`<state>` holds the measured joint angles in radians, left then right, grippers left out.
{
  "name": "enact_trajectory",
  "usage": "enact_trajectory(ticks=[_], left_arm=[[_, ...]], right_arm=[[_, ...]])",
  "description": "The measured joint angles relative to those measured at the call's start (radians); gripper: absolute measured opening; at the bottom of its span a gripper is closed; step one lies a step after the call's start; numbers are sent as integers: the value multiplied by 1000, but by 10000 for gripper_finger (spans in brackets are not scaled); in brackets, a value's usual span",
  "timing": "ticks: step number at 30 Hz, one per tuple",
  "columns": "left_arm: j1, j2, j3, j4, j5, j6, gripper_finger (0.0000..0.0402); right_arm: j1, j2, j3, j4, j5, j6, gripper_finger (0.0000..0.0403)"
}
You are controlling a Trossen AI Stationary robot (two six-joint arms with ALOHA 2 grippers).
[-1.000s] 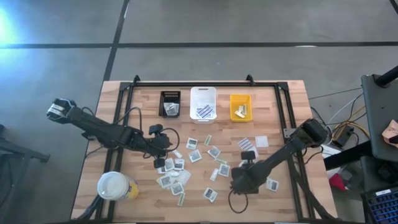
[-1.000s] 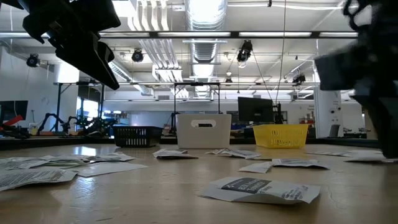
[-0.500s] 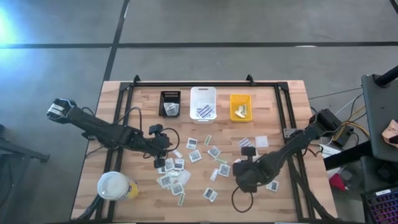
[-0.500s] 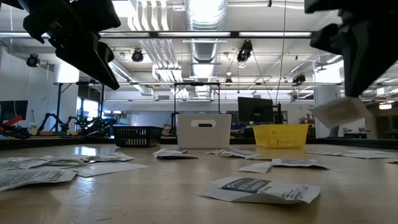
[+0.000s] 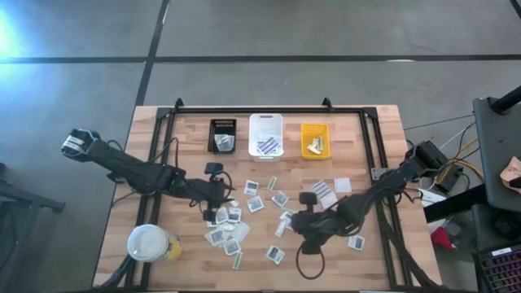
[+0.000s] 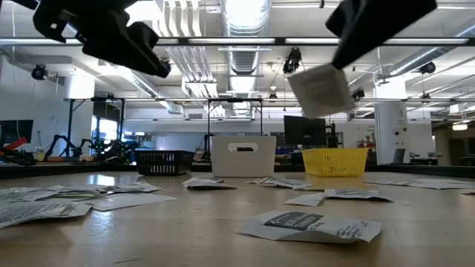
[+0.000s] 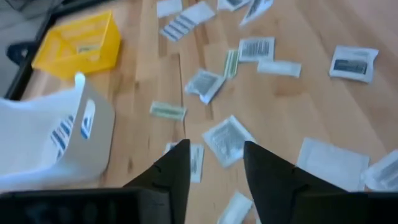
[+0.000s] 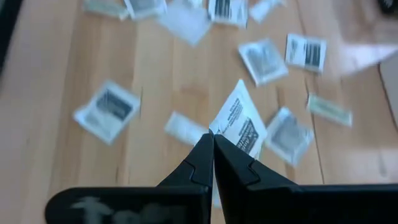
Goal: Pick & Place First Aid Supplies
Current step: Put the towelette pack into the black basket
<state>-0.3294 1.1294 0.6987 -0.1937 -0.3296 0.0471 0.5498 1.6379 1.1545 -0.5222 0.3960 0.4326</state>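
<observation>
Many small flat paper packets (image 5: 244, 220) lie scattered across the middle of the wooden table: white squares with dark print, blue-striped ones (image 5: 323, 189) and narrow pale green strips (image 5: 273, 181). My right gripper (image 8: 213, 135) is over the right of the scatter (image 5: 304, 213), shut on one white printed packet (image 8: 241, 126). My left gripper (image 7: 214, 155) hovers open above the left of the scatter (image 5: 216, 195) and touches nothing. My right gripper pinches the white printed packet by one corner (image 8: 219, 129) between its two shut fingers, coming from above. The packet hangs tilted below the fingers, lifted clear of the table (image 6: 320, 89).
Three small bins stand in a row near the far edge: black (image 5: 222, 135), white (image 5: 266, 134) and yellow (image 5: 315, 140). A large white-lidded cup (image 5: 150, 242) sits near the near left corner. A black frame (image 5: 269, 108) borders the table.
My right gripper has risen with the packet and moved toward the table's left; the packet now hangs well above the table instead of low beside it. My left gripper has risen a little.
</observation>
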Motion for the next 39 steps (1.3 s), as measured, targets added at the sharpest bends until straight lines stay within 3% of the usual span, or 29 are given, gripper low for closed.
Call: enact_trajectory(ticks=[7,15,28,39], left_arm=[[0,0,0,68,39,29,195],[-1,73,0,230,157,107,197],[-1,219,2,540,166,145,197],[-1,262,22,603,183,211,197]], right_arm=[[-35,-2,0,157,0,-138,8],[-77,-2,0,284,-3,-274,8],[-90,-14,1,359,-38,-366,8],[-132,-23,1,408,-38,-391,8]])
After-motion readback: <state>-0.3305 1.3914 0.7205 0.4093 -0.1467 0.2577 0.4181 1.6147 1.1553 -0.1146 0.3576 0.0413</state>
